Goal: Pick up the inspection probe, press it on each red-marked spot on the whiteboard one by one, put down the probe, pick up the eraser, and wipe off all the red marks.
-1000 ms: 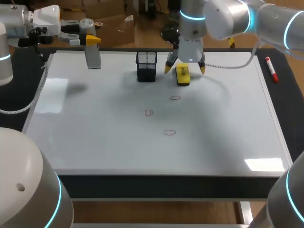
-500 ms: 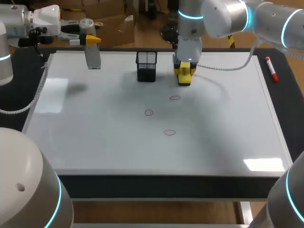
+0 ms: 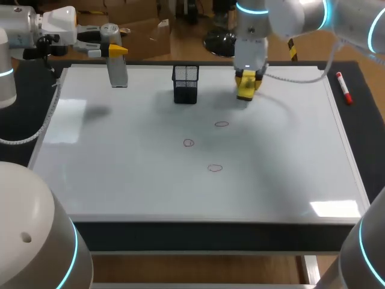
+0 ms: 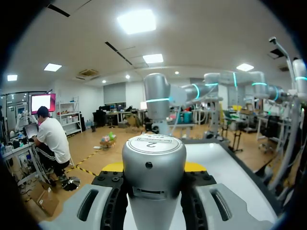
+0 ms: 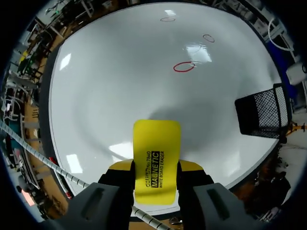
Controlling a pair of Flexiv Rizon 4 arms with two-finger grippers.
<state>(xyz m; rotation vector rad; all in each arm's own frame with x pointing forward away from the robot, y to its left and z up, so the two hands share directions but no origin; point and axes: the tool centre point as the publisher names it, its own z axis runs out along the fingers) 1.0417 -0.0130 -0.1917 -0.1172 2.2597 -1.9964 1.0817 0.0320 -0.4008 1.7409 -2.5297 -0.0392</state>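
The right gripper [image 3: 248, 83], spread around the eraser [image 3: 245, 91] a second ago, has clamped onto it and carried it slightly right in the head view's upper middle. The pick-up looks done, and wiping the red marks [image 3: 222, 124] off the whiteboard [image 3: 120, 174] comes next. The eraser's long axis runs level across the fingers, felt side facing down at the board, while the left gripper [image 3: 114, 50] grips the upright probe [image 3: 118, 72] at upper left.

The right hand [image 5: 156, 166] clamps the yellow eraser [image 5: 157, 143] above the whiteboard [image 5: 120, 86], red rings [image 5: 183, 67] ahead
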